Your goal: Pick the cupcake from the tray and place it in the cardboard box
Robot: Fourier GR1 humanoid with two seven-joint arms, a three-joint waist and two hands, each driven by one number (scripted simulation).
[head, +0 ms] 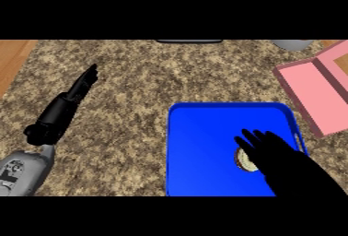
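Head view, read from the left edge of the counter (pixel 136 83) across to the right. Near the left edge: left hand (pixel 85 83), fingers straight and pressed together, pointing toward the far edge, holding nothing, resting well apart from everything else. Past the middle, toward the near edge: blue tray (pixel 204 138), bare over its left half. At the tray's right side, near its right rim: cupcake (pixel 242 161), only a pale sliver with a dark edge showing from under the right hand (pixel 272 150). Right hand spread, fingers fanned and roughly straight, hovering over or touching the cupcake; contact impossible to tell from this angle. Not yet curled round anything, by the look of it. Further right, at the counter's right edge: pink cardboard box (pixel 316 92), lying open and tilted, just beyond the tray's far right corner. At the far edge, a grey rounded vessel (pixel 293 44) and a dark strip (pixel 189 41), both cut off.

Step in hand, as a judgement: closing on the cupcake. Best done by centring the palm over it, settling lower so thumb and fingers come down on opposite sides, then curling round the body rather than pressing on the top. Worth lifting straight up enough to clear the tray's rim before swinging right and away toward the box.
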